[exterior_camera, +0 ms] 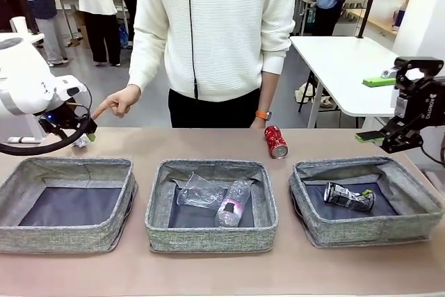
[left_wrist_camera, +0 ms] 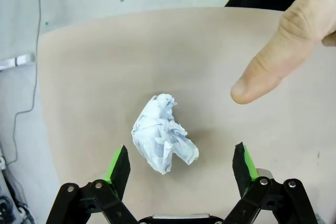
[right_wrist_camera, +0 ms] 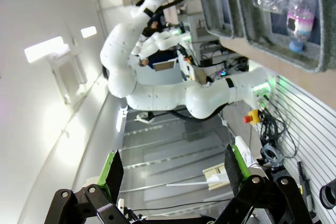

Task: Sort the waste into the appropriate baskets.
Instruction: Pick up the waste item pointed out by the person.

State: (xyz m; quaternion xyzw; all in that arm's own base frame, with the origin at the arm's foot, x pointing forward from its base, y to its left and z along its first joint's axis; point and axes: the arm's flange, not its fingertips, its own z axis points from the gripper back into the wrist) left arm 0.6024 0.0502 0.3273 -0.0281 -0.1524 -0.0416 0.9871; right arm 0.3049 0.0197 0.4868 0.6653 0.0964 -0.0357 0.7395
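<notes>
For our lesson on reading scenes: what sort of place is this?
Probably a robotics lab: white robot arms at a table with three sorting baskets, more work tables and people behind.

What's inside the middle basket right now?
A clear cup and a bottle lie on its dark floor. The front wall of the basket hides the floor just behind it.
</notes>
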